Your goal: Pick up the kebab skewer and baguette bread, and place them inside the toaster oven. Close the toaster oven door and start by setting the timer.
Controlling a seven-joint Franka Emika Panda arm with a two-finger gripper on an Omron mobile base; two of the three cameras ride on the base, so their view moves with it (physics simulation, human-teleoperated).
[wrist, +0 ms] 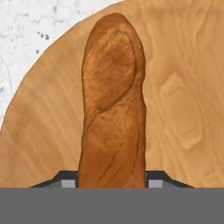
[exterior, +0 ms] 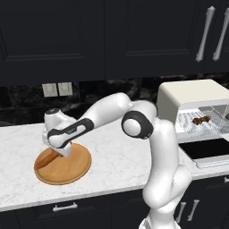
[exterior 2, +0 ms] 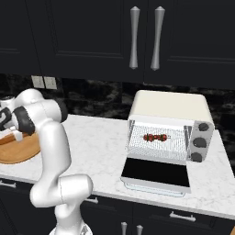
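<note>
On the round wooden board [exterior: 67, 167], the end effector [exterior: 60, 152] straddles the baguette bread [wrist: 113, 109]; whether it pinches yet cannot be told. Kebab skewer [exterior 2: 154, 137] already lies inside the toaster oven [exterior 2: 170, 108]; toaster oven door [exterior 2: 156, 170] open, timer unset.

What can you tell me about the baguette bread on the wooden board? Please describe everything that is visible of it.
The baguette bread is a slim, long loaf with an orange-brown crust, darker cracks and a rounded far end. It lies flat on the round wooden board, which rests on the white marble counter. In the hand view it runs straight away from the gripper, whose jaws stand on either side of its near end; whether they press it cannot be told. In the left base view a long part shows, from under the hand to the board's left edge.
</note>
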